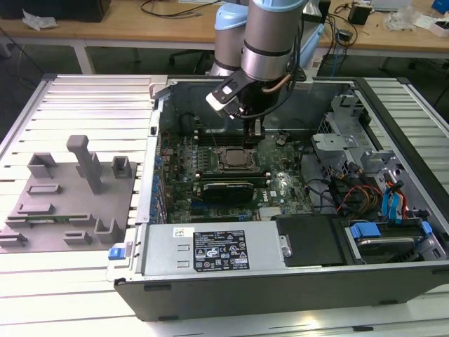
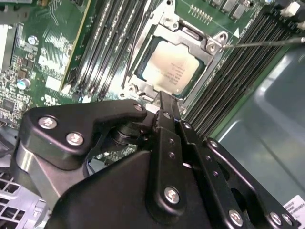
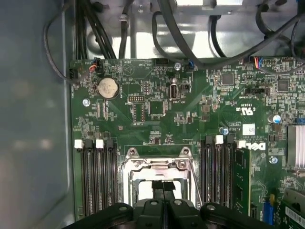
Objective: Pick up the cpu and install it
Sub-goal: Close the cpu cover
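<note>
Hovering inside the open computer case (image 1: 295, 281), the gripper (image 1: 256, 129) hangs low over the green motherboard (image 1: 284, 184), just beside the socket (image 1: 235, 159). In both wrist views the gripper (image 2: 165, 98) (image 3: 162, 187) is clenched: its two black fingers (image 2: 167, 125) lie against each other with only a thin seam between them, and nothing is clamped there. In the second wrist view the tips overlap the near edge of the socket's metal frame (image 2: 210, 46); whether they touch it cannot be told. The cpu (image 2: 172, 67) lies flat in that frame, pale silver top upward, apart from the fingers. Dark memory slots (image 2: 224, 90) run along both sides of the socket. On the exterior view's left, a grey fixture block (image 1: 70, 203) rests on the slatted table (image 1: 84, 91), well apart from the arm.
</note>
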You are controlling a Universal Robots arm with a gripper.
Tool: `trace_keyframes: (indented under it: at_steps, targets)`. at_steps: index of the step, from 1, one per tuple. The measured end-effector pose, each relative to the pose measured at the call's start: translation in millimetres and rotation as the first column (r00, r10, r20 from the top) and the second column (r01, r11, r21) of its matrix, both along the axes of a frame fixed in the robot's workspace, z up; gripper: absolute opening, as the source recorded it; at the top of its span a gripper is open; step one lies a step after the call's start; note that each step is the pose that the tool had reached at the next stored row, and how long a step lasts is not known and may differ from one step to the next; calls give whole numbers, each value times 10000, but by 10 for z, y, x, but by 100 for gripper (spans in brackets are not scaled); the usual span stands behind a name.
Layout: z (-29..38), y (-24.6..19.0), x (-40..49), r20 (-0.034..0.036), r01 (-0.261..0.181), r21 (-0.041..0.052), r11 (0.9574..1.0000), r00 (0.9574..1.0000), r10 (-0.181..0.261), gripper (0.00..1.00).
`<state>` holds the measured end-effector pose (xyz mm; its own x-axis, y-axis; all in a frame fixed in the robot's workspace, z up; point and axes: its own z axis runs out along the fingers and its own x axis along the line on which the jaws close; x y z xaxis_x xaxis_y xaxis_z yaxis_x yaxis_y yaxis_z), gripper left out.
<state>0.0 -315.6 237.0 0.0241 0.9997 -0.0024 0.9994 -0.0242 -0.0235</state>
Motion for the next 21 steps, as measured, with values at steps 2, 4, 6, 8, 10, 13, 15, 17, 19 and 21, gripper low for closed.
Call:
trace_keyframes:
  at_steps: [2, 4, 6, 8, 10, 13, 15, 17, 19, 21]
  targets:
    - [-11, -5, -10, 0, 0, -1, 10000, 10000, 0, 11]
    - [-18, -26, -28, 1, 0, 3, 10000, 10000, 0, 11]
    - [-24, -36, -72, 1, 0, 12, 10000, 10000, 0, 11]
    - [-28, -41, -96, 0, 1, 12, 10000, 10000, -1, 11]
    - [-31, -45, -139, 1, -1, 19, 10000, 10000, 1, 11]
    - [-31, -46, -148, 2, -12, 19, 10000, 10000, 12, 11]
    - [-30, -46, -148, 2, -232, 18, 9997, 9997, 232, 11]
    - [-31, -46, -148, 1, -962, 19, 9954, 9954, 962, 11]
    - [-31, -46, -148, 2, -1745, 19, 9847, 9847, 1745, 11]
    - [-31, -46, -148, 3, -2124, 19, 9772, 9772, 2124, 11]
